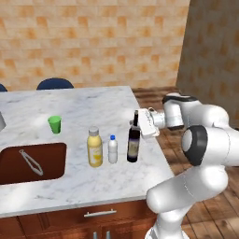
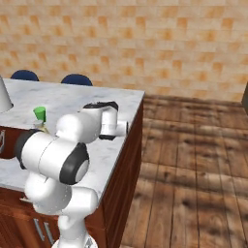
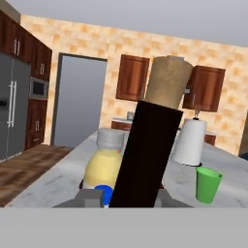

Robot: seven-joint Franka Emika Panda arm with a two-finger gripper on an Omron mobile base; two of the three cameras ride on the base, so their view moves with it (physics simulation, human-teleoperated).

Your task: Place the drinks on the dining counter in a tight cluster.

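Three drinks stand close together near the right edge of the dining counter (image 1: 79, 107): a yellow juice bottle (image 1: 94, 148), a small white bottle (image 1: 112, 149) with a blue cap, and a tall dark wine bottle (image 1: 133, 144). My gripper (image 1: 138, 122) is at the wine bottle's neck from the right, shut on it, and the bottle stands upright on the marble. In the hand view the wine bottle (image 3: 150, 155) rises right in front of my gripper (image 3: 128, 201), with the juice bottle (image 3: 104, 164) and the blue cap (image 3: 102, 193) behind it to the left.
A small green cup (image 1: 55, 124) stands behind the bottles, left of them. The brown cutting board with tongs (image 1: 31, 161) on it lies at the left. A paper towel roll (image 3: 190, 141) stands farther along the counter. Blue chairs (image 1: 55, 83) wait at the far side.
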